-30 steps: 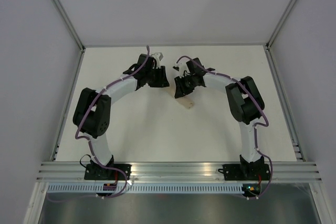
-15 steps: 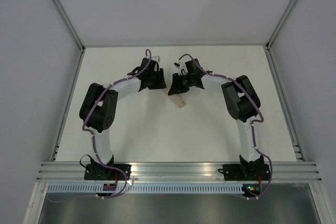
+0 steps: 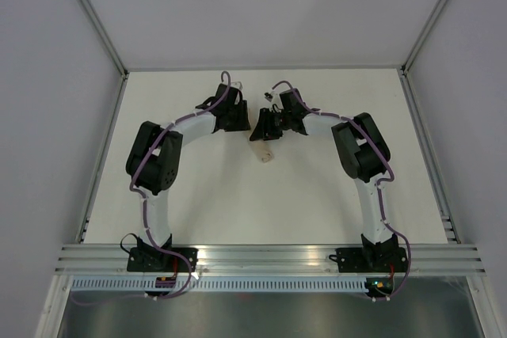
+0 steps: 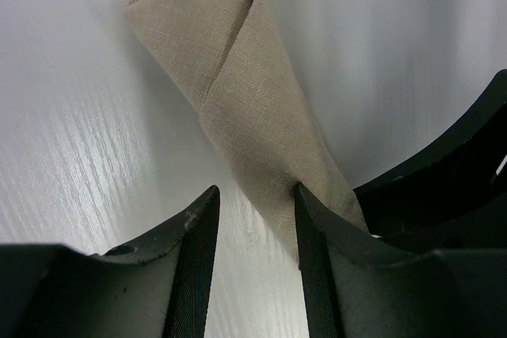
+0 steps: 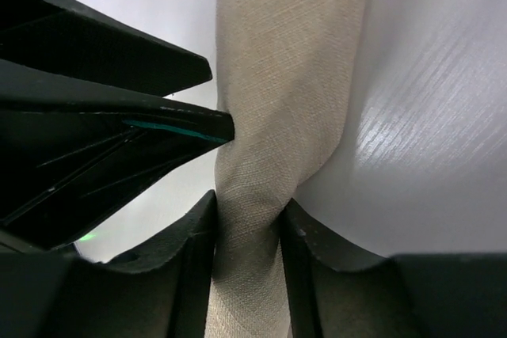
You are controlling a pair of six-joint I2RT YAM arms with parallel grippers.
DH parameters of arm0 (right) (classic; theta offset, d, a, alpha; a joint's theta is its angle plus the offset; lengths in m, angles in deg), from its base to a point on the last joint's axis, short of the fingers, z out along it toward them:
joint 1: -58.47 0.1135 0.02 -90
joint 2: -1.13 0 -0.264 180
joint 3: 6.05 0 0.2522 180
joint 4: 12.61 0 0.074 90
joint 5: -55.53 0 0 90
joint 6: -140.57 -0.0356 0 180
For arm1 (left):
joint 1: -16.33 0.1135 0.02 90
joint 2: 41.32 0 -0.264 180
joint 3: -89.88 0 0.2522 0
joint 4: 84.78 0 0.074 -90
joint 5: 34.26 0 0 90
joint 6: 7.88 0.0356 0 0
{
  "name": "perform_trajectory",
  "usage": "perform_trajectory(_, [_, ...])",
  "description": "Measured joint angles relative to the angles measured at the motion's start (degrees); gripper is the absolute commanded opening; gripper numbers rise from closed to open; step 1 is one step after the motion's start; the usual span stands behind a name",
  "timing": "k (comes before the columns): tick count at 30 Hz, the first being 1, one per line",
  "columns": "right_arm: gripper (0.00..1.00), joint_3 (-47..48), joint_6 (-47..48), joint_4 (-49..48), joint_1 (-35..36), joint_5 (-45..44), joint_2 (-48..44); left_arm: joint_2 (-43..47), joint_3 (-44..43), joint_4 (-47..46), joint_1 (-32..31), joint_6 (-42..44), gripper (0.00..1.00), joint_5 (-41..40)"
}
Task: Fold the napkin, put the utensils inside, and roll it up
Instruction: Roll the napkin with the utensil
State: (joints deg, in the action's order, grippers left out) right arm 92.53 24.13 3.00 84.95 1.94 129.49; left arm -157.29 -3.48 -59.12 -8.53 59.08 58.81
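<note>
The napkin (image 4: 238, 93) is rolled into a tan tube lying on the white table. One end of it shows in the top view (image 3: 265, 153), and the roll also shows in the right wrist view (image 5: 285, 77). My right gripper (image 5: 247, 203) is part open, with the roll between its jaws; in the top view it is at the far middle (image 3: 260, 128). My left gripper (image 4: 257, 192) is open, its right finger against the roll's side, with bare table between the jaws; in the top view it is just left of the right gripper (image 3: 240, 120). The utensils are hidden.
The two grippers are almost touching at the far middle of the table (image 3: 198, 187). The left gripper's black fingers (image 5: 119, 77) fill the left of the right wrist view. Grey walls close the table at the back and sides.
The right gripper has dragged the napkin roll to the left. The left arm's elbow has swung right, and the two grippers have closed in on each other.
</note>
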Motion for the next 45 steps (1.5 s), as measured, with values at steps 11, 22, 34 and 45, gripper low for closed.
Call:
perform_trajectory(11, [0.62, 1.49, 2.38, 1.57, 0.35, 1.46, -0.22, -2.95, -4.46, 2.05, 0.0, 0.04, 0.47, 0.13])
perform_trajectory(22, [0.65, 1.55, 4.83, 3.39, 0.35, 1.51, -0.81, -3.8, -5.68, 2.58, -0.02, 0.04, 0.47, 0.52])
perform_trajectory(34, [0.6, 2.27, 6.6, 6.84, -0.11, 1.97, -0.94, -4.44, -6.14, 2.56, 0.0, 0.04, 0.46, 0.52])
perform_trajectory(45, [0.62, 3.26, 8.24, 10.49, -1.25, 2.78, -0.94, -4.44, -6.14, 2.54, -0.02, 0.02, 0.46, 0.52])
